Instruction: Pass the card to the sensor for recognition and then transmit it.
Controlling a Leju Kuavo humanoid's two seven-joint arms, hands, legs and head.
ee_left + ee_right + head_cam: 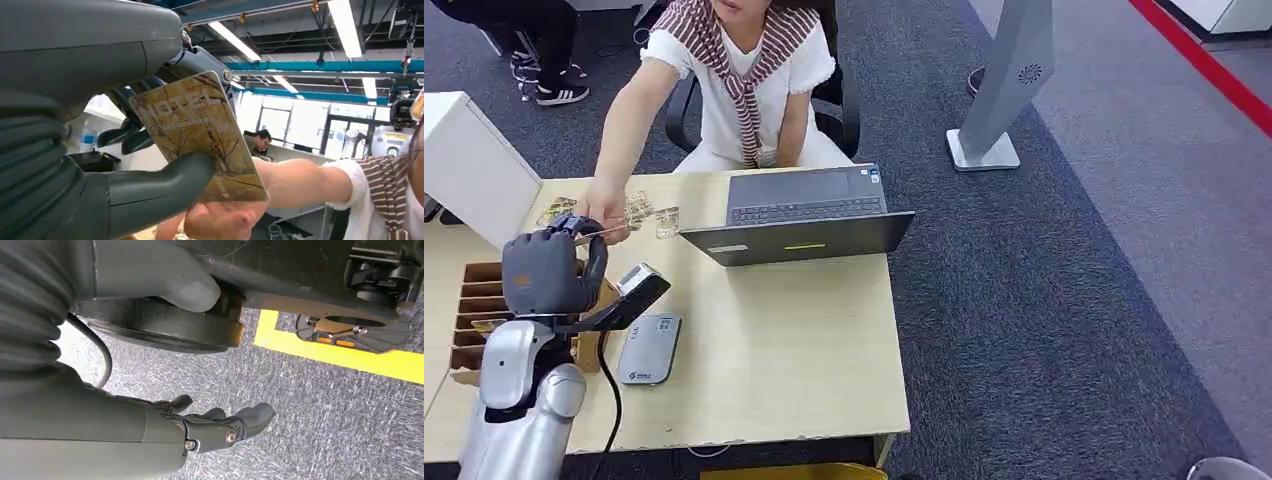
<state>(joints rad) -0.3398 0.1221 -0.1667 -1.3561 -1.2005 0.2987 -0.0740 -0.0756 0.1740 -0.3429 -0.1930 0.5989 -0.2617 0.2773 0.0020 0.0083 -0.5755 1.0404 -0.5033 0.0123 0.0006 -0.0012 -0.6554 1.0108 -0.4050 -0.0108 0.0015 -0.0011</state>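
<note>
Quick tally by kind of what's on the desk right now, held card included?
Laptop: 1
Card sensor (grey, flat): 1
Cardboard card tray: 1
White box: 1
Card held in the left hand, person's hand on it: 1
Loose cards on desk: several, too small to count
Total, loose cards aside: 5

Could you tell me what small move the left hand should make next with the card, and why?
Probably keep gripping and pull the card away. The left hand pinches the card between thumb and fingers, and the person's hand is still at the card's lower edge, so the handover looks ready.
</note>
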